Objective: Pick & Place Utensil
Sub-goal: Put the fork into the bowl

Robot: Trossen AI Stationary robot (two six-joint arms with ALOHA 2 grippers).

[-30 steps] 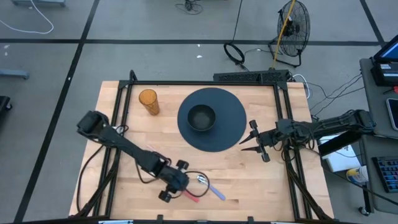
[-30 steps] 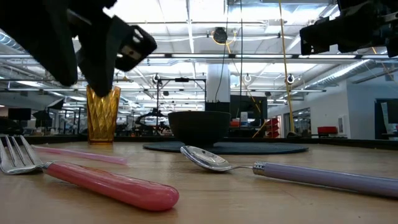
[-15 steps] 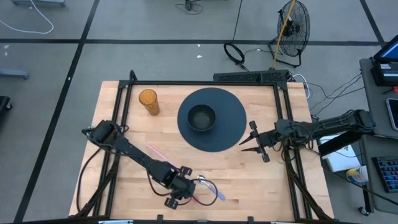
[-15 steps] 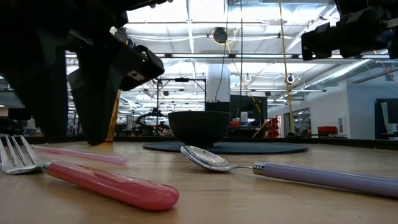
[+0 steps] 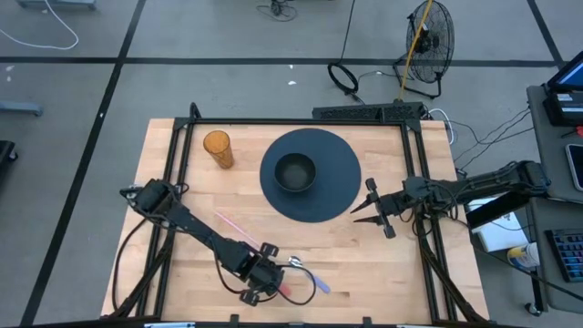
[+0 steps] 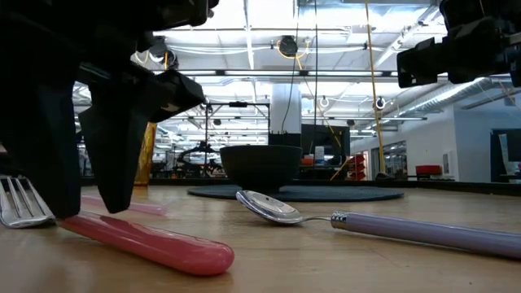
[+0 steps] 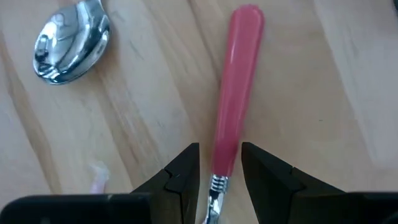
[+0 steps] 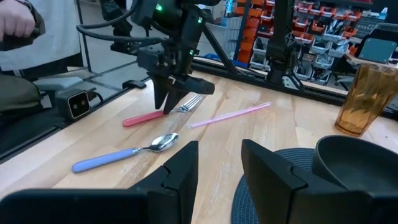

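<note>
A fork with a pink handle (image 7: 233, 93) lies flat on the wooden table near its front edge and also shows in the low view (image 6: 155, 248). My left gripper (image 7: 219, 171) is open and pointing down. Its fingers stand on either side of the handle's end next to the metal neck, down at table height (image 6: 81, 191); I see no touch. A spoon with a lilac handle (image 5: 310, 276) lies just right of the fork, its bowl (image 7: 65, 43) toward the far side. My right gripper (image 5: 369, 208) is open and empty, right of the dark plate.
A black bowl (image 5: 295, 171) sits on a round dark plate (image 5: 342, 187) at the table's far middle. An amber cup (image 5: 217, 148) stands at the far left. A pink straw (image 5: 230, 223) lies left of the fork. A person's hand (image 8: 18, 22) shows beyond the table.
My left gripper has gone down and a little toward the table's near edge. It has come from above the fork to table height, with its open fingers now either side of the pink handle. The fork and spoon have not moved.
</note>
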